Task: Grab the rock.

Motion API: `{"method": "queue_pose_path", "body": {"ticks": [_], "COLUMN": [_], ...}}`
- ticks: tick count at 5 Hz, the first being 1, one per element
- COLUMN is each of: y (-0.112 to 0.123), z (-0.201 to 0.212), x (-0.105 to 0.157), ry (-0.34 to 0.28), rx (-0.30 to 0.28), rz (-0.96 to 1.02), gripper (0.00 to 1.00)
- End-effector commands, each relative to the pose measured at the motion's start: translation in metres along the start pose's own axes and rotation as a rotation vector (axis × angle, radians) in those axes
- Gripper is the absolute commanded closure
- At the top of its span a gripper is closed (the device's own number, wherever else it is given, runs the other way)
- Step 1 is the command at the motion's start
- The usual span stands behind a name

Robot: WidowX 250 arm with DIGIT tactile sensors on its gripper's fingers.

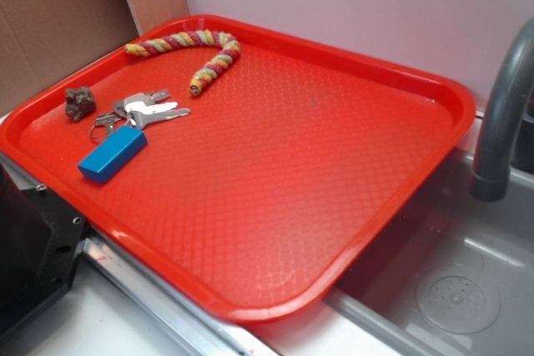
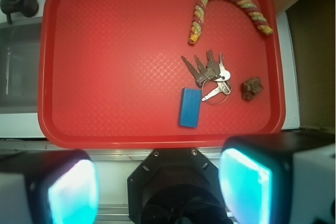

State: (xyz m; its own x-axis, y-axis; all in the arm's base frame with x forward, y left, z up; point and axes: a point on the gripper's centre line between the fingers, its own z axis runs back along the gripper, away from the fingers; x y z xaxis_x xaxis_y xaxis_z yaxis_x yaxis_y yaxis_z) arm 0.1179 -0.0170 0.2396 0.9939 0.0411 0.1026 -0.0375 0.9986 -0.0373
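Here's the red tray (image 1: 350,122), sitting partly over a grey sink (image 1: 467,289) with a dark faucet (image 1: 501,114) curving up at the right edge of the exterior view. The rock (image 1: 80,102) sits on the tray near its left corner — a lumpy, dark grey-brown lump, lying alone and clear of the rim. Just beside it, a bunch of silver keys (image 1: 146,110) fans out on a ring, not touching the stone. A blue block (image 1: 113,154) lies flat at the keys' near side, close against the ring. Further back, a braided rope (image 1: 196,49) in red, yellow and green curls into a hook shape.

From the wrist view, the claw (image 2: 157,184) hangs well back from the tray's near rim, high above everything — its two pale-blue pads (image 2: 244,184) spread wide apart, nothing between them. The rock (image 2: 252,88) appears to the right of the keys (image 2: 210,74), well apart from the claw.
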Motion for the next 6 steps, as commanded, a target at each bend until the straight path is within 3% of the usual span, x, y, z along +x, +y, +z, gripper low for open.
{"method": "queue_pose_path", "body": {"ticks": [1, 3, 4, 5, 6], "y": [0.0, 0.031, 0.053, 0.081, 0.107], "z": [0.0, -0.021, -0.05, -0.077, -0.095], "x": [0.0, 0.009, 0.021, 0.039, 0.05], "ry": [0.0, -0.108, -0.164, -0.196, -0.196], "rx": [0.0, -0.023, 0.042, 0.142, 0.19], "rz": [0.0, 0.497, 0.737, 0.908, 1.011], "gripper": [0.0, 0.0, 0.0, 0.0, 0.0]}}
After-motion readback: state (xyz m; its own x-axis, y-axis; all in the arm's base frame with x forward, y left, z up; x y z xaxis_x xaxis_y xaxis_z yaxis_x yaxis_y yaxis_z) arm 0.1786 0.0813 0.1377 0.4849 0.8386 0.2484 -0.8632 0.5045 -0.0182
